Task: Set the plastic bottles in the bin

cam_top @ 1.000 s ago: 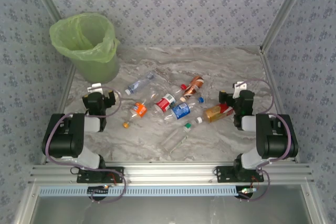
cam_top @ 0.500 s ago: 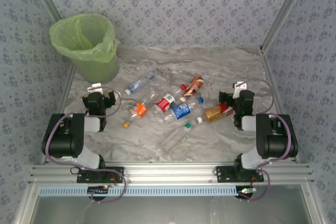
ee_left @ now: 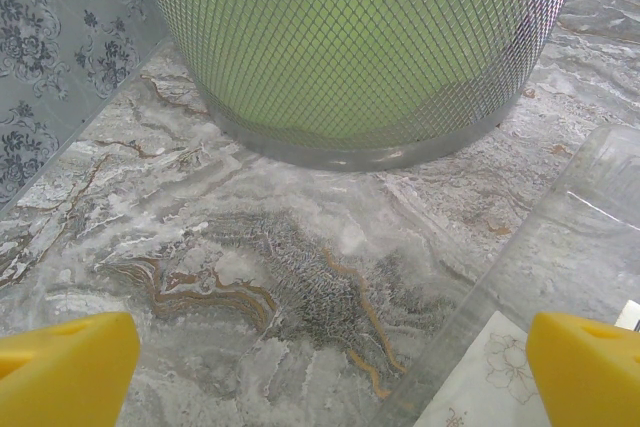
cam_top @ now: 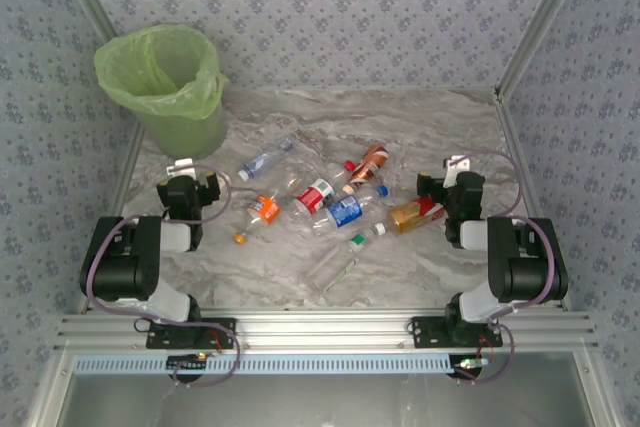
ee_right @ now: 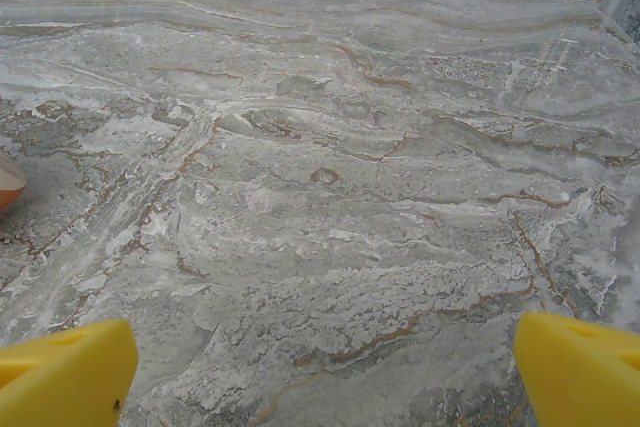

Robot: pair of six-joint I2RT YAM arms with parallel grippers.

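left gripper [ee_left: 325, 377]: hanging spread, empty, facing round light-green bag-lined waste bin [cam_top: 190, 132] in far-left corner | right gripper [ee_right: 325, 372]: hanging spread, empty | small clear plastic bottles [cam_top: 345, 210]: lying scattered mid-table | tip: left gripper should be pinching nearby clear bottle [cam_top: 264, 209] with white flowered label across its body, lifting above rim

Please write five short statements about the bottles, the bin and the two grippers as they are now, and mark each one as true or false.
1. The plastic bottles lie on the table, between the two arms. True.
2. The bin lies tipped on its side. False: it stands upright at the far left corner of the table.
3. The left gripper and the right gripper are both open. True.
4. The right gripper holds a bottle. False: it holds nothing; bare table shows between its fingers.
5. The left gripper faces the mesh wall of the bin. True.
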